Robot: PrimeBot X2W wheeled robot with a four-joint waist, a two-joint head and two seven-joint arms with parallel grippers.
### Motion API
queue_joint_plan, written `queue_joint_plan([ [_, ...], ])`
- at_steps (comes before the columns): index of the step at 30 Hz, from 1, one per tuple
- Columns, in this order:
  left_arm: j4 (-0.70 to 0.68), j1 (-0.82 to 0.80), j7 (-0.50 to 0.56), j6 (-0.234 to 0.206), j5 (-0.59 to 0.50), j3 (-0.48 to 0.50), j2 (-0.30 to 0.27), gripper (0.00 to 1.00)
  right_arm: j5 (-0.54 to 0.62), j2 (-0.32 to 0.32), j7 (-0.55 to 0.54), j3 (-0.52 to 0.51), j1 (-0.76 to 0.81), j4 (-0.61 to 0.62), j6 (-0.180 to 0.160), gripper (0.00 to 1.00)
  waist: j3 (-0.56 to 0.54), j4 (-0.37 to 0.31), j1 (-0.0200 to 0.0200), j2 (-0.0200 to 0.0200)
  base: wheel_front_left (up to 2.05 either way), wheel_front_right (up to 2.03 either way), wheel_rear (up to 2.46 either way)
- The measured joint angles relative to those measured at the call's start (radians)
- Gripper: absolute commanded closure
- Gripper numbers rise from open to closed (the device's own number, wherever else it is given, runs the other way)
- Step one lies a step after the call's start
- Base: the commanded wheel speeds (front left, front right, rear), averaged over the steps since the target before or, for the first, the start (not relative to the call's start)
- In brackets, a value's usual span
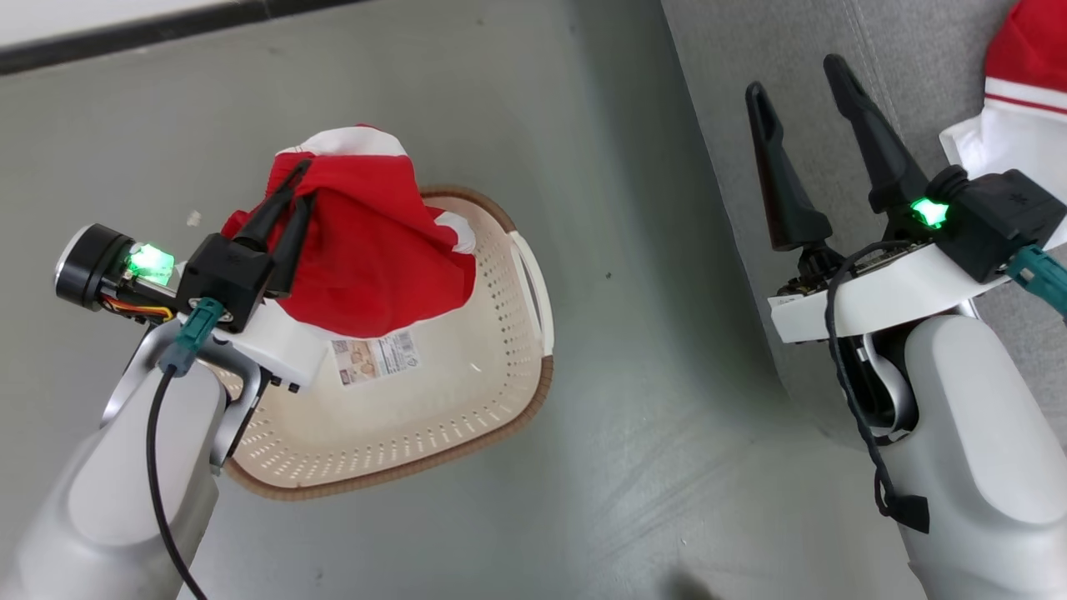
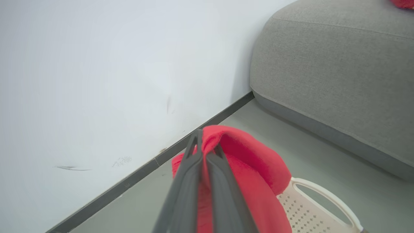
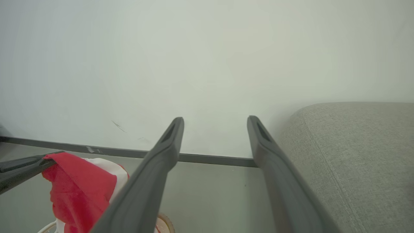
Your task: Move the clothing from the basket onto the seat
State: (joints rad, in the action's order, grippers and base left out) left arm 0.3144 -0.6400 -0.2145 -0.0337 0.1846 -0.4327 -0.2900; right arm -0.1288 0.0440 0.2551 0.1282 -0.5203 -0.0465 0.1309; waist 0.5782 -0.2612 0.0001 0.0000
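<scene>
Plainly, the garment (image 1: 367, 250) is off the bottom of the basket (image 1: 500, 417). It hangs from the left pincer (image 1: 304, 182), which is clenched on a fold of red cloth right at its fingertips. A white-trimmed part bunches just beyond the tips. The rest falls back under the fingers, and its lower edge ends just above the barcode sticker (image 1: 375, 357).

Its long axis looks close to vertical, running from the pinch at the top down towards the basket. The right wrist view shows the same thing, with the cloth dropping straight below those tips.

I judge the grip the weak point. Only a small fold is caught, so a quick swing could pull it free. It would then land on the floor (image 1: 633, 250), which lies between this pincer and the seat (image 1: 900, 67).

The low edge could also catch the basket rim or its white handle and drag the basket along.

Further off, on the seat side, the right pincer (image 1: 793, 75) is released, with its fingers spread wide over the seat edge. Trailing cloth might snag on it. A second garment (image 1: 1021, 92) lies on the seat beyond that pincer.
</scene>
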Motion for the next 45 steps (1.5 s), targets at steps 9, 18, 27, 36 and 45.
queue_joint_plan([
  [9,-0.09,0.032,-0.017,-0.016,0.008,0.023,-0.016,1.0,0.037,0.035,0.0,0.022,0.01,-0.056,0.0,0.0,-0.093,0.047,0.0,0.0,0.0,0.0,0.0],
  [18,-0.171,0.061,-0.025,-0.015,0.014,0.029,-0.032,1.0,0.069,0.084,0.0,0.098,0.04,-0.104,0.0,0.0,-0.207,0.095,0.0,0.0,0.0,0.0,0.0],
  [27,-0.239,0.096,-0.025,0.0,0.035,0.025,-0.036,1.0,0.069,0.128,0.0,0.193,0.096,-0.17,0.0,0.0,-0.322,0.136,0.0,0.0,0.0,0.0,0.0],
  [36,-0.292,0.099,-0.023,0.03,0.037,-0.007,-0.035,1.0,0.056,0.164,0.0,0.394,0.127,-0.218,0.0,0.0,-0.426,0.169,0.0,0.0,0.0,0.0,0.0],
  [45,-0.312,0.118,0.015,0.058,0.06,-0.061,-0.025,1.0,0.039,0.196,0.0,0.55,0.08,-0.231,0.0,0.0,-0.514,0.196,0.0,0.0,0.0,0.0,0.0],
])
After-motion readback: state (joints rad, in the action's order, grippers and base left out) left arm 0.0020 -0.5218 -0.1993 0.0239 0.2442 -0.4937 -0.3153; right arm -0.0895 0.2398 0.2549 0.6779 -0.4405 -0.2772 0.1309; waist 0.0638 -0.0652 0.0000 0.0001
